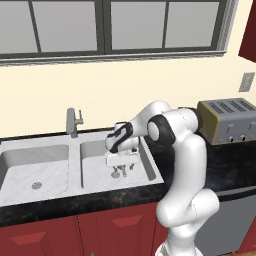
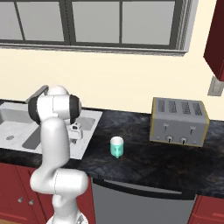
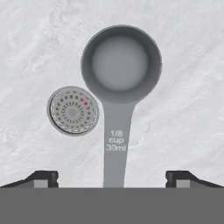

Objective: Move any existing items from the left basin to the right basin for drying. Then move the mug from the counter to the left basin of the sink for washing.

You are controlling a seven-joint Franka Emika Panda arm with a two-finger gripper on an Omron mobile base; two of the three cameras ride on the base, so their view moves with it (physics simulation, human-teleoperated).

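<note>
The grey metal measuring scoop (image 3: 121,65), the existing item, lies flat on the floor of the right basin (image 1: 97,161), beside its round drain (image 3: 73,110). My gripper (image 1: 120,173) hangs low over that basin, open. In the hand view the gripper (image 3: 112,177) has its dark fingertips (image 3: 43,177) far apart on either side of the scoop's handle, not touching it. The left basin (image 1: 20,165) shows a bare floor with its drain (image 1: 36,185). The teal mug (image 2: 117,146) stands upright on the black counter (image 2: 144,166), to the right of the sink (image 2: 89,127).
A short grey tap (image 1: 73,121) rises behind the divider of the sink. A silver toaster (image 2: 179,121) stands on the counter against the wall, right of the mug. Windows run above the sink, and red cabinets sit below the counter.
</note>
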